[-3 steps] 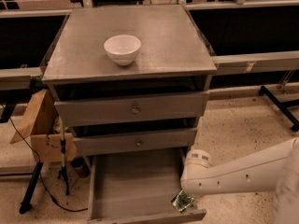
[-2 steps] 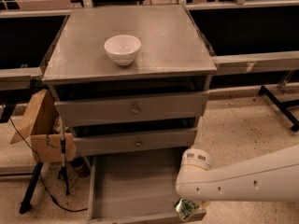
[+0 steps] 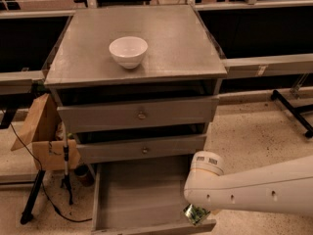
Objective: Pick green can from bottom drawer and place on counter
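The green can [image 3: 195, 214] is held in my gripper above the front right corner of the open bottom drawer [image 3: 139, 195], only partly showing under my arm. My white arm [image 3: 254, 190] reaches in from the right, and its wrist [image 3: 206, 166] is right above the can. The gripper is under the wrist holding the can, hidden by the arm. The counter [image 3: 176, 43] is the grey top of the cabinet, with a white bowl [image 3: 128, 51] on its left middle.
Two knobbed drawers [image 3: 142, 115] above the bottom one are closed. A cardboard box [image 3: 46, 136] and a tripod stand [image 3: 66, 170] with a cable are left of the cabinet. Dark benches run behind and to the right.
The arm has shifted slightly over the drawer's front right corner. The green can has moved up with it, still under the wrist.
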